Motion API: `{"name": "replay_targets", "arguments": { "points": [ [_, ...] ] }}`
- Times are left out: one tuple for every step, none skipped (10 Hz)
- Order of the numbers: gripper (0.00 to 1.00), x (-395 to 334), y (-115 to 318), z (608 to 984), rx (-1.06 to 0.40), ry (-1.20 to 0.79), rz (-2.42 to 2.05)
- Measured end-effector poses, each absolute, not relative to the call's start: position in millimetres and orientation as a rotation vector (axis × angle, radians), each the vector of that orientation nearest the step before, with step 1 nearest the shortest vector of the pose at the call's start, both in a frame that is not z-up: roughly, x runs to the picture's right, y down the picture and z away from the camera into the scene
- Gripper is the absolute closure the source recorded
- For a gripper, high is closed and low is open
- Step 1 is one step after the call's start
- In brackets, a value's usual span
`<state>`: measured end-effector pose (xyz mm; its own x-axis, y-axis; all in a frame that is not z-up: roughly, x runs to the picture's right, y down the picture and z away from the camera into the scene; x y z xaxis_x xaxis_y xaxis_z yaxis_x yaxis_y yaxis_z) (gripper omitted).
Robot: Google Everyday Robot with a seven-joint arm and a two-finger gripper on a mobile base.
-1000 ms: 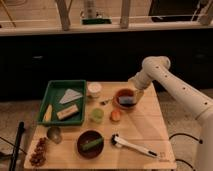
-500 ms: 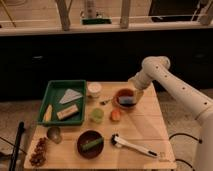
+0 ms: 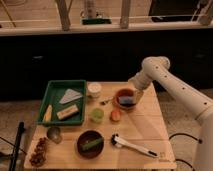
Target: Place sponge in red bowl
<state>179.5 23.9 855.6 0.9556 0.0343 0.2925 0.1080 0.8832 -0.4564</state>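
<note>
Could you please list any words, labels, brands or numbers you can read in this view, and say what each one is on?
None can be read: no legible text on the green tray, the red bowl holding the sponge, the dark bowl, or the robot arm, whose gripper is at the red bowl's rim.

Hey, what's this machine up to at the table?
A one-armed robot is tidying a wooden table. Its gripper sits at the far right rim of the red bowl, and the blue-grey sponge already lies inside that bowl. Nearby sit a green tray, a dark bowl and a brush.
</note>
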Motion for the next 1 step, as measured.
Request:
{"name": "replay_targets", "arguments": {
  "points": [
    [0.20,179.6,23.8,855.6,-0.488,-0.299,-0.039]
  ]
}}
